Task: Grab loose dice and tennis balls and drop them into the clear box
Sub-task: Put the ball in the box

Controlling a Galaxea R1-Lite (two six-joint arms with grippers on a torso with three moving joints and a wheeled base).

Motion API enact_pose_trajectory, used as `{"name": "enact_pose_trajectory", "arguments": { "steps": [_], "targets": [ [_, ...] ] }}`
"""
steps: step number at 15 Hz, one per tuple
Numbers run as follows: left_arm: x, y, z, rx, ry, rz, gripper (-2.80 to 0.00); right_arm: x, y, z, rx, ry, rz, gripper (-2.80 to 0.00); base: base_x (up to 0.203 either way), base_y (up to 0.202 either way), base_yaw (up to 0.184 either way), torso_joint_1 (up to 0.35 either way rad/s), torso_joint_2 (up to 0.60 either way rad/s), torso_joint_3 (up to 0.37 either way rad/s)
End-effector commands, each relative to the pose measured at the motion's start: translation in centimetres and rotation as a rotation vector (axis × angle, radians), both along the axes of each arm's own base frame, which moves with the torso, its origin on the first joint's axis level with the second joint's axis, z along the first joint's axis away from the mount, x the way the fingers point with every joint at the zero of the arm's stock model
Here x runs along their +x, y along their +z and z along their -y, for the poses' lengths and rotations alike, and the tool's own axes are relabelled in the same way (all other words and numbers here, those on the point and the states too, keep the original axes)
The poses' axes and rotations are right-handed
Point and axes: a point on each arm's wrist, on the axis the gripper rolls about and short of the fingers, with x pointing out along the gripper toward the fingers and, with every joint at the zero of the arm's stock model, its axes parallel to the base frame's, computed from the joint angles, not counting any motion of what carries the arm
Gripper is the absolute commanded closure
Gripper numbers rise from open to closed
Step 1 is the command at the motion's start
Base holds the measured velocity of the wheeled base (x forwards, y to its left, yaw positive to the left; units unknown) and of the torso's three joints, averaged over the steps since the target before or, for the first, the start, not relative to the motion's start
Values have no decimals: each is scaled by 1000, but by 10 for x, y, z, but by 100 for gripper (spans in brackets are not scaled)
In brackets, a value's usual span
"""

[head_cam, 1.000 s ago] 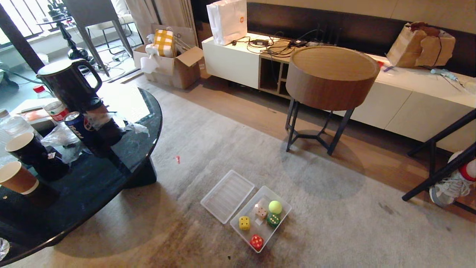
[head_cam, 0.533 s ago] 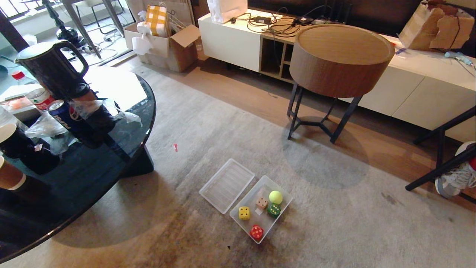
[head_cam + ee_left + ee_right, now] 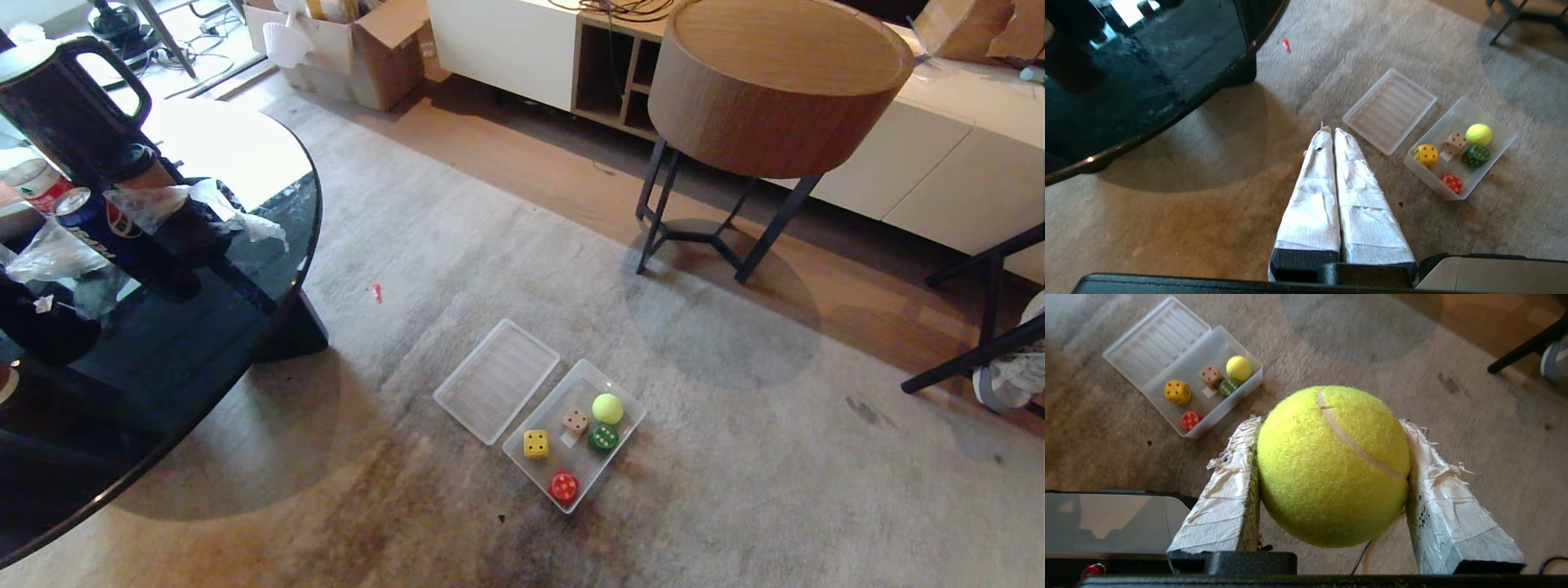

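The clear box (image 3: 620,437) stands on the grey carpet (image 3: 735,490), open side up, with its ribbed lid (image 3: 496,380) lying flat just beside it, toward the dark round worktop (image 3: 163,359). Inside the box lie five items: a yellow die (image 3: 535,443) near the lid-side wall, a tan die (image 3: 575,420) at mid-box, a small tennis ball (image 3: 607,407) in the far corner, a green die (image 3: 602,438) touching or nearly touching that ball, and a red die (image 3: 563,486) at the near end. A small white scrap lies by the tan die.

The right pincer (image 3: 1331,465), seen in the right wrist view, is clamped on a second tennis ball (image 3: 1333,465); its two tape-wrapped fingers (image 3: 1229,498) press the ball from either side, and the ball is held above the carpet, well apart from the box. The left pincer (image 3: 1331,132), seen in the left wrist view, has its taped fingers (image 3: 1312,196) together with nothing between them; it hangs over bare carpet, near the lid. Neither arm shows in the head view.

Beyond the box stands a round wooden side table (image 3: 775,82) on dark legs, with a white cabinet (image 3: 922,180) behind it. The dark worktop carries a black kettle (image 3: 65,106), a blue can (image 3: 90,229) and crumpled clear plastic (image 3: 188,204). A small red scrap (image 3: 376,292) lies on the carpet between the worktop and the lid.
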Motion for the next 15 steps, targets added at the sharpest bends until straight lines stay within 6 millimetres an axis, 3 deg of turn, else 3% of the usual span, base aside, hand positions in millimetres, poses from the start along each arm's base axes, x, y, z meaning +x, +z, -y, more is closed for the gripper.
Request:
{"name": "enact_pose_trajectory", "arguments": {
  "steps": [1,15],
  "targets": [
    [0,0,0,0,0,0,0,0,-1,0,-1,1,-3,0,0,0,0,7,7,-193],
    [0,0,0,0,0,0,0,0,-1,0,-1,1,-1,0,0,0,0,3,3,-198]
  ]
}}
